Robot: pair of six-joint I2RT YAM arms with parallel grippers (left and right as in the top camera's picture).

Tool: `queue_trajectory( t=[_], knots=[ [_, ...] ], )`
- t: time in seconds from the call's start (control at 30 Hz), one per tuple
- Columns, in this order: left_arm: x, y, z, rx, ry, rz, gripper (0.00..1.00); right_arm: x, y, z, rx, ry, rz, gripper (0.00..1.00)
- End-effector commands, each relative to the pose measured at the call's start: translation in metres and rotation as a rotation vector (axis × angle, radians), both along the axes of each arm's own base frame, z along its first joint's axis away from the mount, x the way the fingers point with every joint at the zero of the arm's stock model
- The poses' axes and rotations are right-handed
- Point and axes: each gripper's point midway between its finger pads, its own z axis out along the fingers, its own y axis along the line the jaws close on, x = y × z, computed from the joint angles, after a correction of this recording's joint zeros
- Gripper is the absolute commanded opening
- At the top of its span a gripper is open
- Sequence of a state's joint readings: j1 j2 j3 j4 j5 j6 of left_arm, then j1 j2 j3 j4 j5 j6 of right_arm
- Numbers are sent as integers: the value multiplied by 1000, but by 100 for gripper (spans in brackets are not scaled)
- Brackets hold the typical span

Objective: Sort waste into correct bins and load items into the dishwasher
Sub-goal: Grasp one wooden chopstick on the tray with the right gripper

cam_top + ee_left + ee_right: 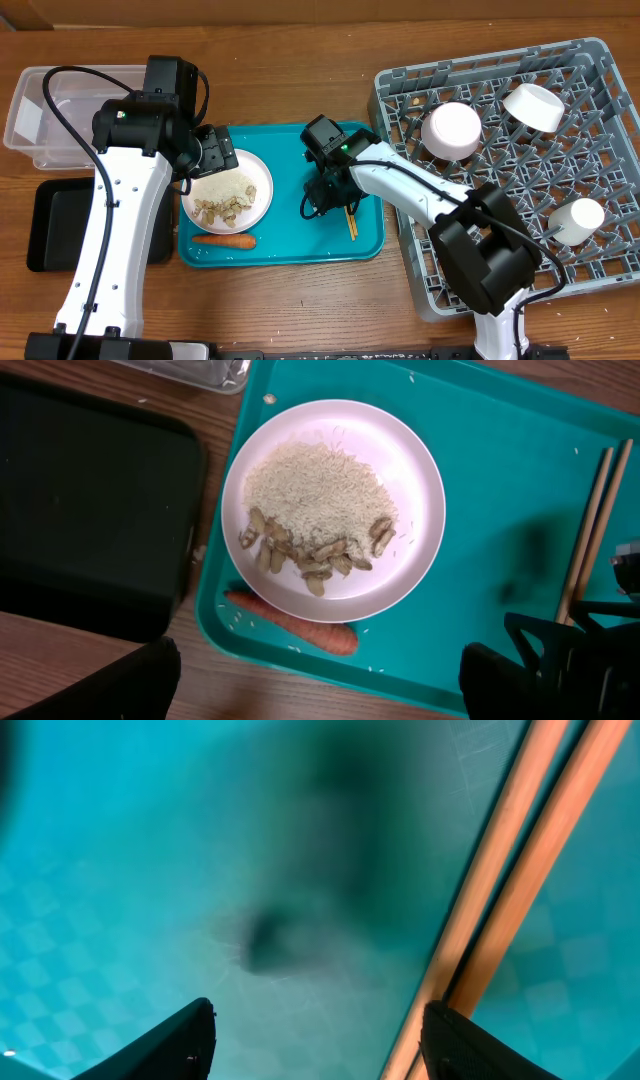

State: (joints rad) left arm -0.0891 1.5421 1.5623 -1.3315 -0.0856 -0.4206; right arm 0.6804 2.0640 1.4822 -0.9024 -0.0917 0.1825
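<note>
The pair of wooden chopsticks (500, 900) lies side by side on the teal serving tray (480, 450), right of centre in the overhead view. My right gripper (320, 1040) hangs low over them with its fingers spread; the sticks run just inside the right-hand finger and nothing is pinched. On the same tray, to the left, sits the round white plate (400, 470), heaped with beige crumbly food scraps (315, 490), and the small orange carrot (295, 625) lies just below its rim. My left gripper (315, 690) hovers above the plate, fingers spread wide and holding nothing. At the left edge of the overhead view are the clear tub (60, 100) and, below it, the black tray (45, 230), in which I see nothing. The grey dish rack (600, 130) on the right holds two bowls (452, 130) and the cup (578, 218). I judge the job about half done: chopsticks and plate are not yet racked, and scraps and carrot not binned. I cannot find the wrapper or paper ball. No writing is readable.
</note>
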Motion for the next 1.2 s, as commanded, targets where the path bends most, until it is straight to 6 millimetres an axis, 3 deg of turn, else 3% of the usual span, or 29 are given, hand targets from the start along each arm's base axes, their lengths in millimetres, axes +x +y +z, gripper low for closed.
queue_trajectory(
  t=[0.0, 0.27, 0.37, 0.47, 0.73, 0.93, 1.07, 1.17],
  knots=[
    [1, 0, 5, -13, -16, 14, 91, -3, -7, -14, -31, 19, -9, 68],
    [1, 0, 5, -13, -16, 14, 91, -13, -15, -27, -51, 44, -13, 66],
    [1, 0, 5, -13, -14, 14, 91, -12, -15, -27, -49, 42, -13, 50],
    [1, 0, 5, -13, -13, 14, 91, -12, -15, -27, -50, 42, -17, 28],
    [0, 0, 5, -13, -12, 14, 91, -14, -26, -28, -104, 46, -66, 20],
    [0, 0, 5, -13, -13, 14, 91, -17, -27, -28, -107, 62, -69, 7],
    [0, 0, 5, -13, -13, 14, 91, -18, -26, -17, -113, 78, -94, 4],
    [0, 0, 5, -13, -13, 14, 91, -12, -22, 6, -93, 52, -94, 4]
  ],
)
